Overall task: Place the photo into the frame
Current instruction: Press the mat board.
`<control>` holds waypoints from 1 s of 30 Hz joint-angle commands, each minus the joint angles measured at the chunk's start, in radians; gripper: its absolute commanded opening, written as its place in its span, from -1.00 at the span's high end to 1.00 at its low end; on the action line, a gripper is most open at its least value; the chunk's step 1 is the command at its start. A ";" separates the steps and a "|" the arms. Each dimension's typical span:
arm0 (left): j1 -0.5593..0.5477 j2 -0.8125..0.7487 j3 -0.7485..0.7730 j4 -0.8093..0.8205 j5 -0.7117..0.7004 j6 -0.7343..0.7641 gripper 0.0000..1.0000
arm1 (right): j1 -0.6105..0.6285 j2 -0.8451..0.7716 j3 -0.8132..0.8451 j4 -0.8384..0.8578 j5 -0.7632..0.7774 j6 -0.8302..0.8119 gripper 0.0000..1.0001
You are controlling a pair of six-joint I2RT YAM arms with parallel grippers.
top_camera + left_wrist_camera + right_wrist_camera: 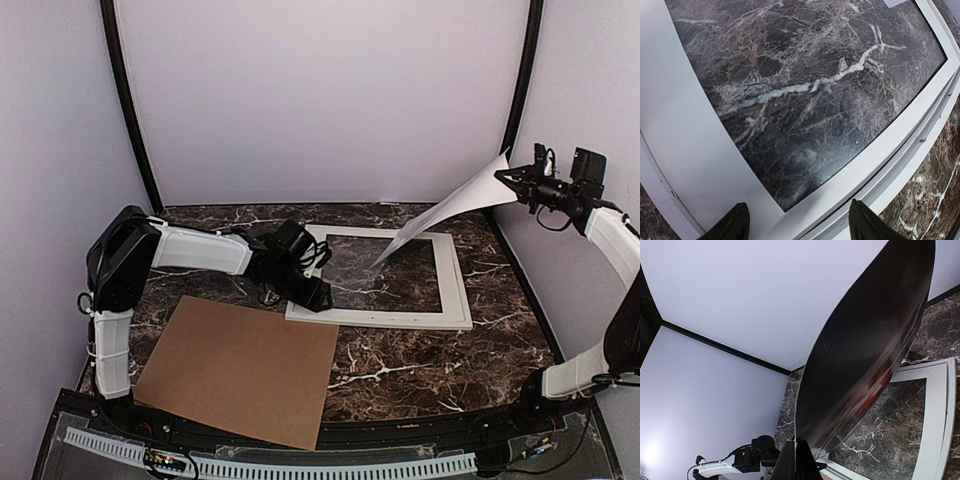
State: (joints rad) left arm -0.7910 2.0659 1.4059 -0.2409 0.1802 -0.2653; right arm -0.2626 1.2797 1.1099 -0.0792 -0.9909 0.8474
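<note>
Half the job at most looks done: the photo (455, 205) is up in the air, pinched by its top edge in the clenched right gripper (512, 178) at 2 o'clock. It slants down toward the frame (400, 319) but is not laid in. The frame lies flat just right of centre; the left gripper (318, 295), fingers spread, straddles its 7 o'clock corner. Lowering, squaring and releasing remain. A cardboard sheet (240, 365) lies at 7 o'clock.
</note>
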 commanded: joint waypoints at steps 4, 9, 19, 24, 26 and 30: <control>-0.014 -0.064 -0.007 -0.086 0.048 0.048 -0.40 | -0.004 -0.006 0.057 0.015 -0.003 -0.009 1.00; -0.014 -0.128 0.011 -0.050 0.053 0.100 -0.42 | -0.006 0.001 0.074 0.044 0.002 0.015 1.00; -0.014 -0.286 -0.019 0.117 -0.055 0.174 -0.65 | 0.077 0.031 0.213 0.002 0.029 0.019 1.00; 0.007 -0.332 0.010 0.101 -0.109 0.134 -0.68 | 0.231 0.117 0.346 -0.050 0.104 -0.006 1.00; 0.027 -0.349 0.016 0.084 -0.130 0.099 -0.69 | 0.320 0.166 0.407 -0.072 0.136 -0.021 1.00; 0.087 -0.390 0.014 0.037 -0.206 0.001 -0.68 | 0.472 0.275 0.533 -0.096 0.181 -0.031 1.00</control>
State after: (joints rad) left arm -0.7620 1.7515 1.4052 -0.1558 0.0715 -0.1665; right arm 0.0864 1.4731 1.5322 -0.1478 -0.8738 0.8436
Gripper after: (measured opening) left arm 0.842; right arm 0.004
